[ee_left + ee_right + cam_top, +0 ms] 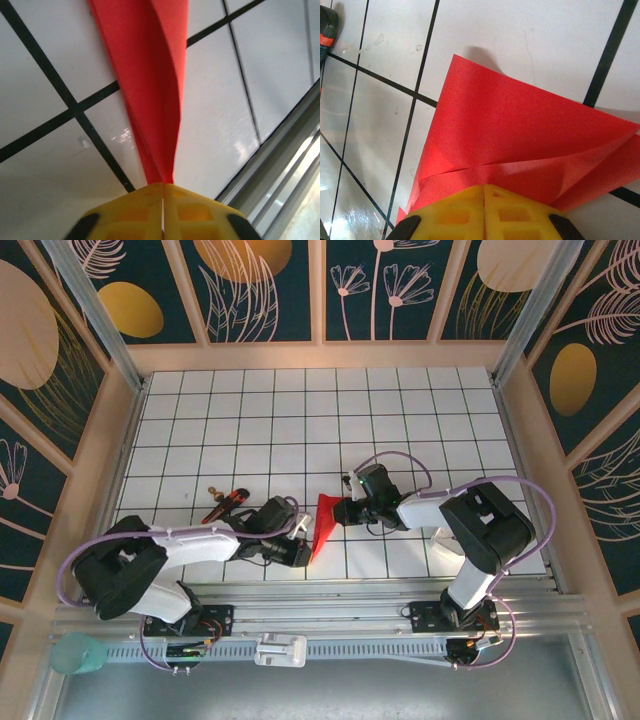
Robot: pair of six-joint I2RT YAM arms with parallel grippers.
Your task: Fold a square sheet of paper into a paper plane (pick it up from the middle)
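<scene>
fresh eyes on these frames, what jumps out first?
The bright red folded paper stands out first, near the front middle of the white grid table. Next is that both arms hold it: the left gripper is closed on its narrow end, and the right gripper is closed on its wider, creased part.

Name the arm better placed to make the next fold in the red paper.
Likely left: the right tool pinches the paper at its broad side, anchoring it. The left tool is at the narrow folded end, better suited to folding.
</scene>
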